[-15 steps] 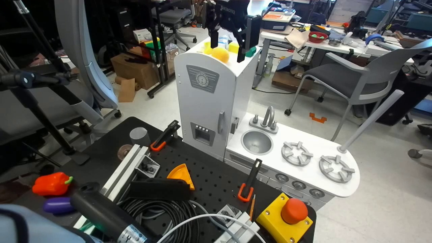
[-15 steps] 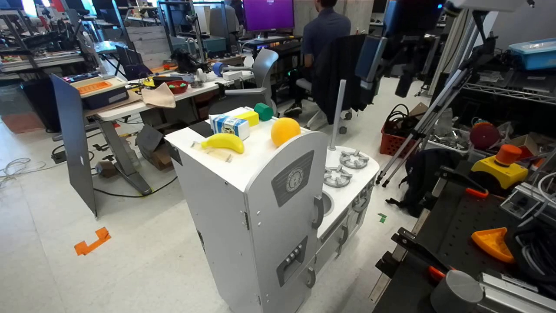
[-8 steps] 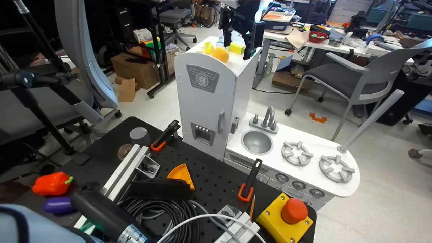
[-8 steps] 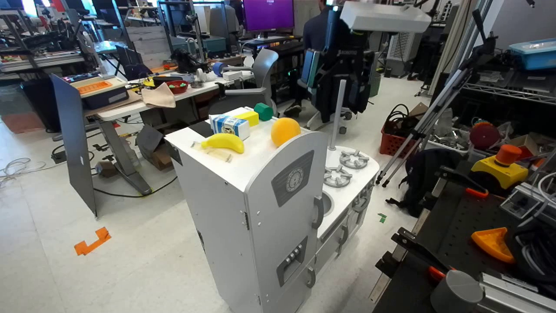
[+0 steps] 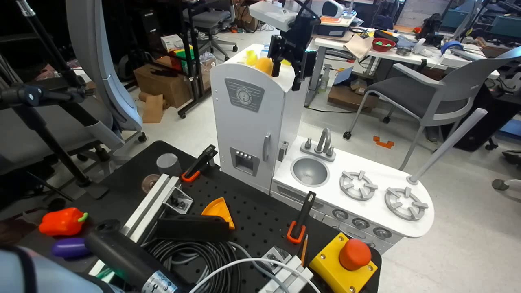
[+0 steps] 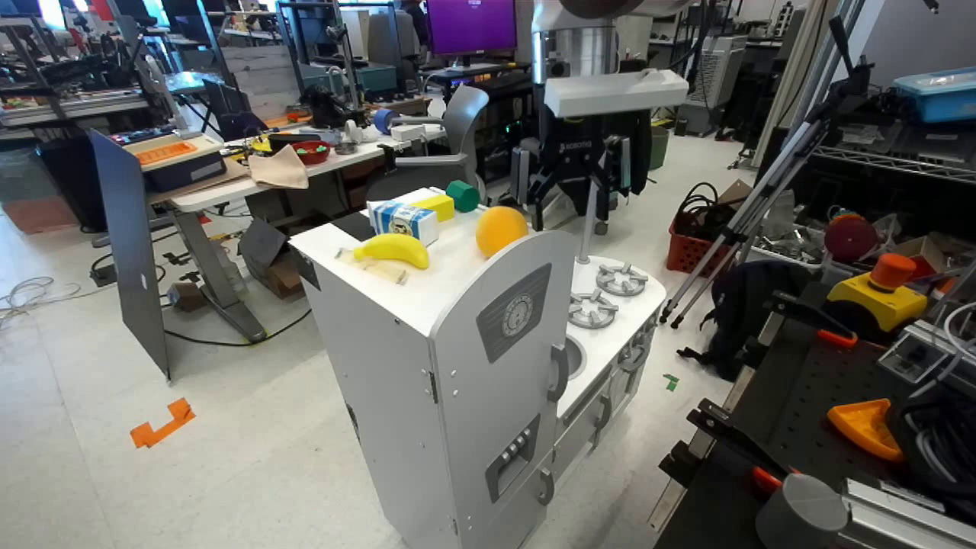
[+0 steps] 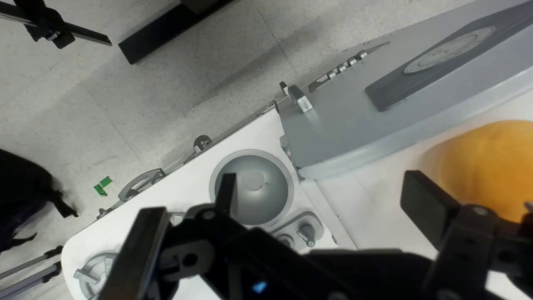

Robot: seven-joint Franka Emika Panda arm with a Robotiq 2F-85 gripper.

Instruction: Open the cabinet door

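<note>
The cabinet door [image 5: 249,122] is the tall off-white front of the toy tower, and it is shut. It also shows in an exterior view [image 6: 488,381] and in the wrist view [image 7: 345,121]. Its grey handle [image 5: 266,147] is on the edge beside the sink; the handle also shows in an exterior view [image 6: 559,372] and in the wrist view [image 7: 300,98]. My gripper [image 5: 286,80] is open and empty, pointing down near the tower top's sink-side edge, above the handle's height. In the wrist view the fingers [image 7: 320,183] are wide apart, one over the sink, one beside the orange.
On the tower top are an orange [image 6: 501,231], a banana [image 6: 395,250], a blue-white carton [image 6: 404,221], a yellow block [image 6: 436,206] and a green piece [image 6: 462,196]. The counter has a sink [image 5: 310,171], faucet [image 5: 324,142] and burners [image 5: 358,185]. A black pegboard table [image 5: 252,219] stands in front.
My gripper has come across toward the tower and lowered, its fingers staying open. In an exterior view the arm moved from the upper right to above the counter side. The door has not moved.
</note>
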